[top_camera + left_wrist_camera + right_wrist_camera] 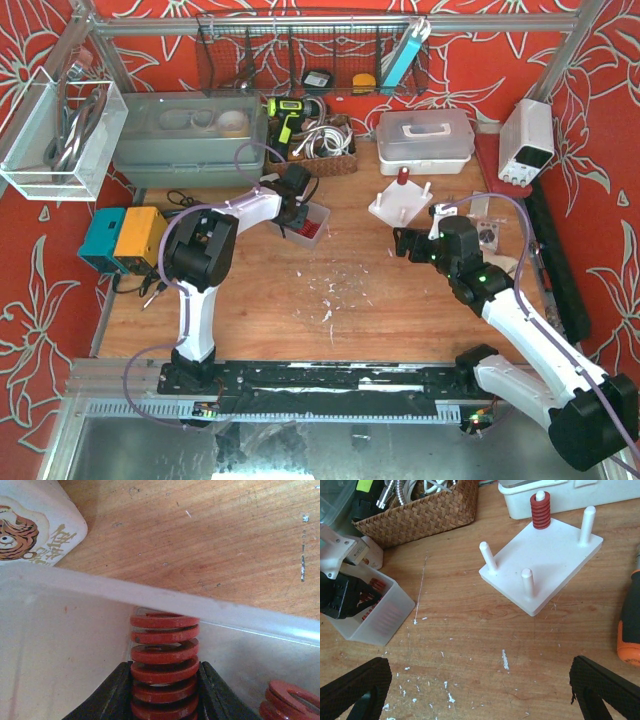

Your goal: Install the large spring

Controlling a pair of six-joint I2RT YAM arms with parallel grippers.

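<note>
My left gripper (pixel 165 692) is inside the translucent bin (pixel 305 222) and is shut on a large red spring (pixel 165 655), which stands up between its black fingers (pixel 107 695). Another red spring (pixel 290 700) lies in the bin at the lower right. The white peg board (pixel 545 560) has four pegs; one far peg carries a red spring (pixel 540 511), the other three are bare. The board also shows in the top view (pixel 400 203). My right gripper (pixel 480 690) is open and empty, hovering over the table in front of the board.
A wicker basket (pixel 420 510) with cables stands behind the bin. A white lidded box (pixel 425 138) sits behind the board. An orange-handled screwdriver (pixel 630 630) lies right of the board. A white power supply (pixel 527 140) stands at the far right.
</note>
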